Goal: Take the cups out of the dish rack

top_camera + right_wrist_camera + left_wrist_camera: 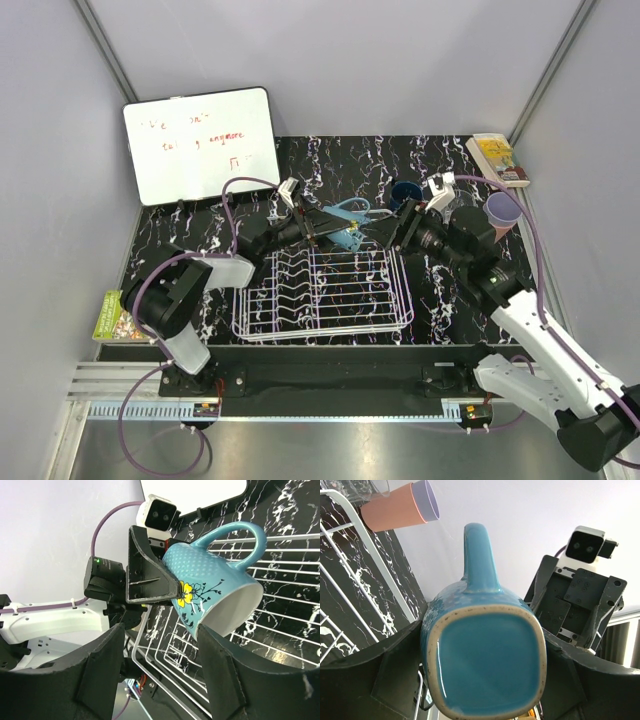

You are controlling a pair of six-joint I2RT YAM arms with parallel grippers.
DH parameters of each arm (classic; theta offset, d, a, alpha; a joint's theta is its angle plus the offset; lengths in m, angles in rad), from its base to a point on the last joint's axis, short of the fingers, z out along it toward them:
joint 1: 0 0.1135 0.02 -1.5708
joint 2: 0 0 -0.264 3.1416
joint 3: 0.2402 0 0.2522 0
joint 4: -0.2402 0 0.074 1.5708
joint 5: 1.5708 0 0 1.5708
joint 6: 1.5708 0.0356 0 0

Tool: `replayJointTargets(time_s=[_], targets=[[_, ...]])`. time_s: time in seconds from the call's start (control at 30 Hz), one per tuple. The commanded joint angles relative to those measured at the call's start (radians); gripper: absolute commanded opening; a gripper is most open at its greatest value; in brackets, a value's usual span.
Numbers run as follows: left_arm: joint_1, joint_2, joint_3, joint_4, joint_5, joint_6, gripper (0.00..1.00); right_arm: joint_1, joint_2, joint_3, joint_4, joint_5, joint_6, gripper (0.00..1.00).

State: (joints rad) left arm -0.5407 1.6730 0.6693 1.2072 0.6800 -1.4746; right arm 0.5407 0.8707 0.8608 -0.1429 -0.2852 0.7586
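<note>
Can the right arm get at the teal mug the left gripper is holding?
Probably yes: the right gripper is open, facing the teal mug with nothing between; the left gripper clamps only its base end.

Left end effector (322, 228) clamped on teal mug (210, 580), right end effector (408, 226) spread wide, arms angled toward each other

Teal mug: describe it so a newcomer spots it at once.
Find the white dish rack at centre of the top view; at its far edge the left fingers clamp a mug on its side. It alone has a handle and a yellow flower; the tumblers to its right are plain.
</note>
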Motion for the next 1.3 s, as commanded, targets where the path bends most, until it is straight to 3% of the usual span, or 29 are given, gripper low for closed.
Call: replayJointTargets(time_s=[0.0, 0.13, 0.37, 0.73, 0.83, 0.93, 1.13, 1.27], targets=[[-0.001, -0.075, 0.049, 0.397, 0.024, 0.003, 0.00, 0.007, 0.022, -0.016, 0.100, -0.054, 0.044, 0.67], [-0.001, -0.102, 0.058, 0.362, 0.035, 0.022, 0.00, 0.007, 0.051, -0.016, 0.131, -0.068, 0.061, 0.67], [-0.007, -0.213, 0.079, 0.146, 0.047, 0.163, 0.00, 0.007, 0.044, -0.020, 0.131, -0.052, 0.059, 0.66], [-0.079, -0.239, 0.098, 0.038, 0.052, 0.241, 0.00, 0.007, 0.120, 0.000, 0.267, -0.081, 0.087, 0.64], [-0.096, -0.231, 0.099, 0.034, 0.049, 0.249, 0.00, 0.007, 0.146, 0.001, 0.312, -0.095, 0.103, 0.54], [-0.111, -0.222, 0.099, 0.032, 0.049, 0.254, 0.00, 0.007, 0.171, 0.001, 0.338, -0.106, 0.114, 0.37], [-0.142, -0.190, 0.101, 0.041, 0.046, 0.258, 0.00, 0.007, 0.205, -0.012, 0.396, -0.121, 0.142, 0.36], [-0.160, -0.170, 0.108, 0.043, 0.047, 0.258, 0.00, 0.008, 0.225, -0.020, 0.427, -0.127, 0.156, 0.27]])
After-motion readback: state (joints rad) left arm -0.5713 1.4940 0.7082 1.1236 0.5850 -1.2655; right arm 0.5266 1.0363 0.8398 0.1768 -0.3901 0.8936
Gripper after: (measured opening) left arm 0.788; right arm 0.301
